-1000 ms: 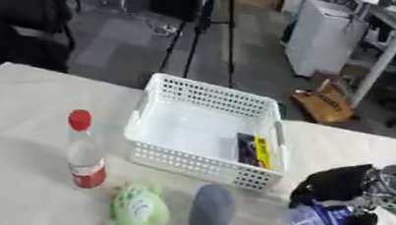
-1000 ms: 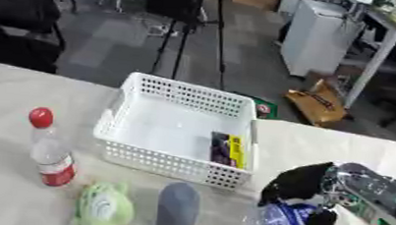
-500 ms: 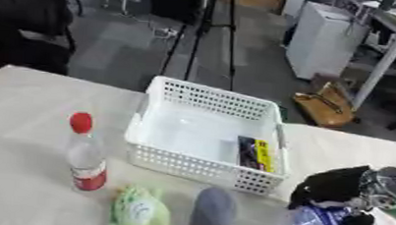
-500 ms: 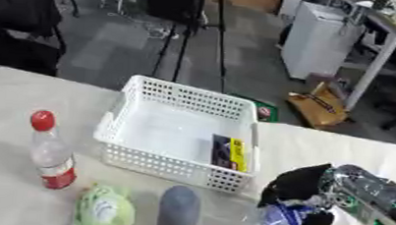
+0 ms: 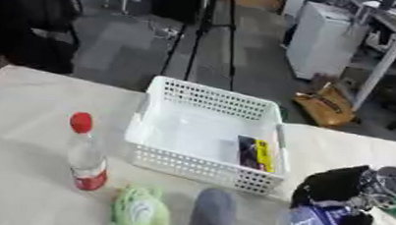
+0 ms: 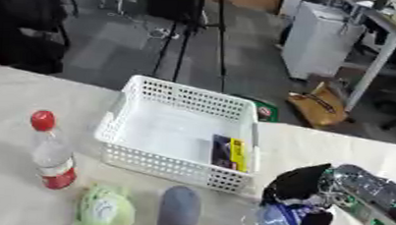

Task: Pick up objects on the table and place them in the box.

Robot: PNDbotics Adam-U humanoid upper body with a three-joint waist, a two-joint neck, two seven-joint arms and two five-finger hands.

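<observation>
The robot's right hand (image 6: 304, 190) curls over a clear plastic bottle with a blue label (image 6: 279, 223) at the desk's near right corner, apparently gripping it. A white perforated plastic basket (image 5: 207, 133) sits mid-desk (image 5: 28, 124), a dark and yellow flat packet (image 5: 255, 154) inside. Along the near edge stand a red-capped clear bottle (image 5: 85, 154), a green plush toy (image 5: 138, 211) and a grey oval object (image 5: 214, 214).

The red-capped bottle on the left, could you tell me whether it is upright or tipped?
Upright: the bottle stands on the table with its red cap on top.
</observation>
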